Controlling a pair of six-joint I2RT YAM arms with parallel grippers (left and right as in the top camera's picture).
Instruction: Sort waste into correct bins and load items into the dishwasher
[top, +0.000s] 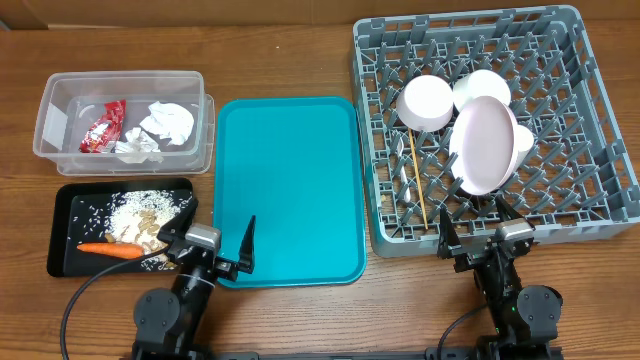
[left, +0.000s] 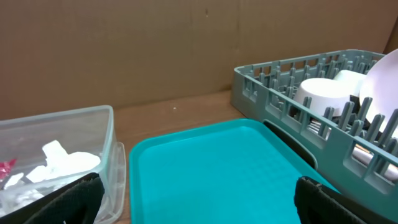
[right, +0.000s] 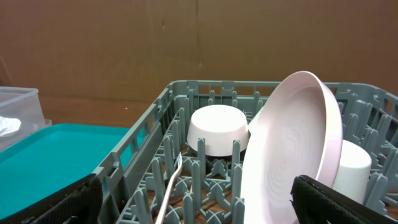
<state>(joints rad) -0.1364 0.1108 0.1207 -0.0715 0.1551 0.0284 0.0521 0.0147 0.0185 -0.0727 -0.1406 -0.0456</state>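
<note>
One plate (top: 483, 145), two bowls (top: 427, 103) (top: 482, 88), one cup (top: 523, 140), one stick (top: 416, 180) and one fork (right: 169, 190) are held in the right-hand dish rack (top: 600, 120). One wrapper (top: 103, 126) is kept in the far-left tub (top: 60, 100), one carrot (top: 110, 250) on the black tray (top: 70, 215). The left fingers (left: 62, 202) and right fingers (right: 348, 202) are spread wide, empty.

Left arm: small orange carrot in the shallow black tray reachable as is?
Probably yes: left gripper hangs open by the shallow black tray; small orange carrot lies uncovered near its front edge.
</note>
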